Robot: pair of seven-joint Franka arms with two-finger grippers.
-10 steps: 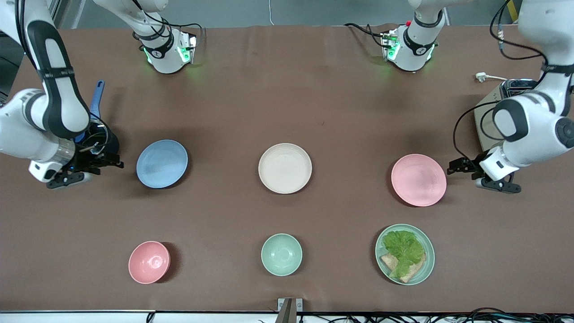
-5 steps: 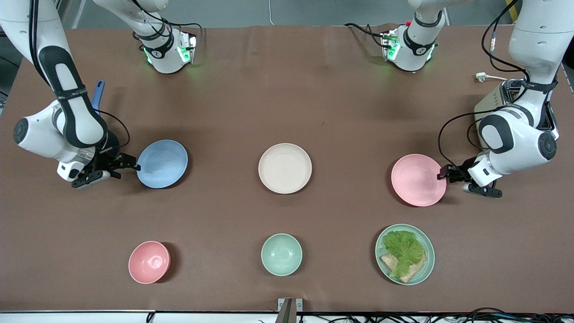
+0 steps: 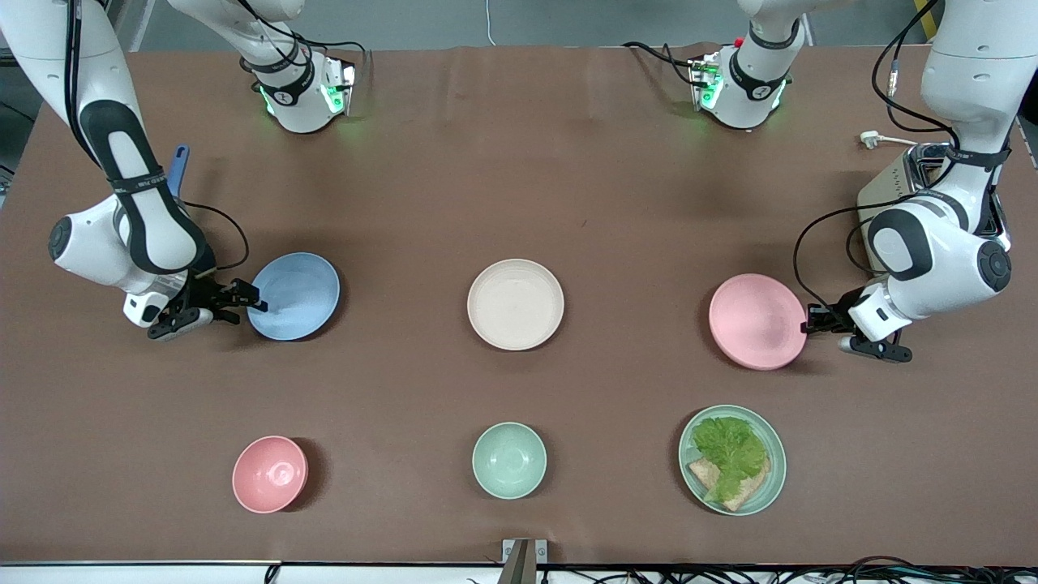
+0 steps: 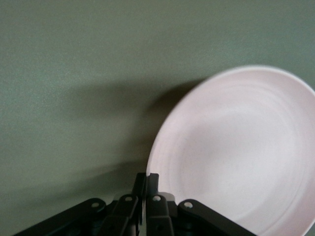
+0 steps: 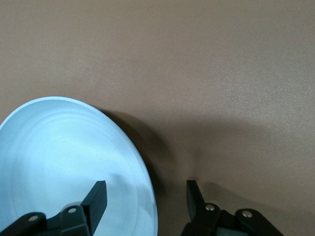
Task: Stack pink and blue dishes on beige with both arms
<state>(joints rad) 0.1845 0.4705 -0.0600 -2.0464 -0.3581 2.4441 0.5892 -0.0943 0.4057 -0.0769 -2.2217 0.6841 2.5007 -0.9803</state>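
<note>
Left gripper (image 3: pixel 811 326) pinches pink plate (image 3: pixel 757 321) rim, frame right, plate tilted. Right gripper (image 3: pixel 258 306) spread wide astride blue plate (image 3: pixel 293 295) rim, frame left. We close squarely, lift level toward beige plate (image 3: pixel 516 304), frame center.

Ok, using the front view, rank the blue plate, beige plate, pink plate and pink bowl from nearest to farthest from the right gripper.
1. Blue plate: the right gripper straddles its rim.
2. Pink bowl: nearer the front camera, at the right arm's end.
3. Beige plate: mid-table.
4. Pink plate: at the left arm's end, its rim pinched by the left gripper.
</note>
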